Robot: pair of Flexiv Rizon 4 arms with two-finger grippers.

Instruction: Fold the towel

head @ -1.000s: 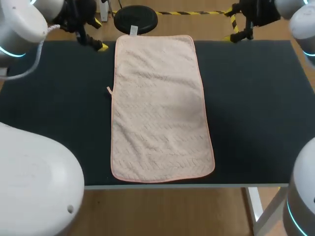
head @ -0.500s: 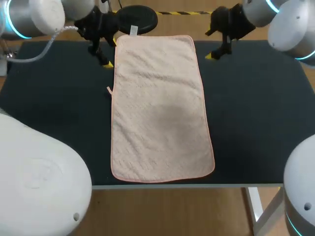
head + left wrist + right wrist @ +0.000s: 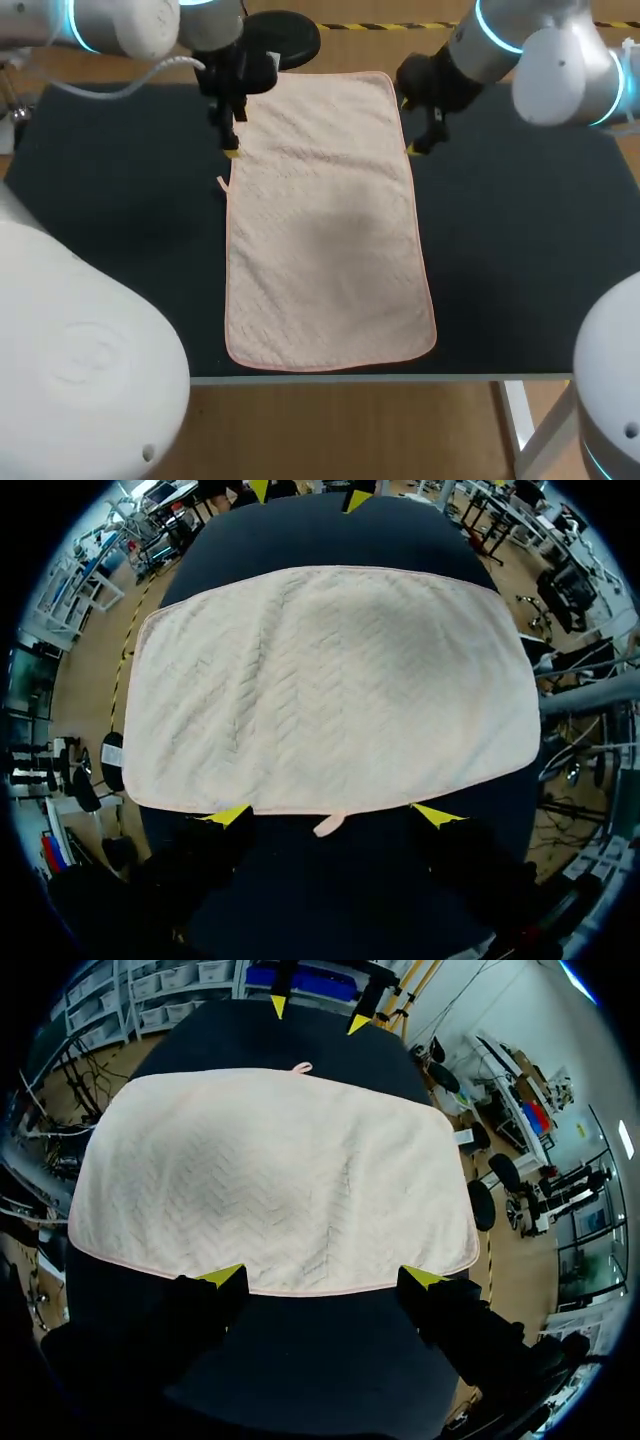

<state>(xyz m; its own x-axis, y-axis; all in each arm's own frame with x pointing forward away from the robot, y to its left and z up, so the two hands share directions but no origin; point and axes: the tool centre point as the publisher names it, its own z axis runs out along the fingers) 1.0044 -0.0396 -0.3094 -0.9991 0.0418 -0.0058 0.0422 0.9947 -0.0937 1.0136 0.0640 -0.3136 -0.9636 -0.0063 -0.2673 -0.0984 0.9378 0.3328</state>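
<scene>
Towel [image 3: 325, 215] hems lie just ahead of wide-spread, empty jaws: left gripper [image 3: 333, 816] at one long edge by the small loop tab [image 3: 329, 826], right gripper [image 3: 323, 1278] at the opposite edge, cloth flat lengthwise down the middle of the dark table [image 3: 520, 250]. Looks light, soft & limp, prob. best pinched at the hem toward the far corners, both sides together, to avoid sag. Vs. a sec. ago, both arms have swung in from the table's far corners; towel hasn't shifted.
</scene>
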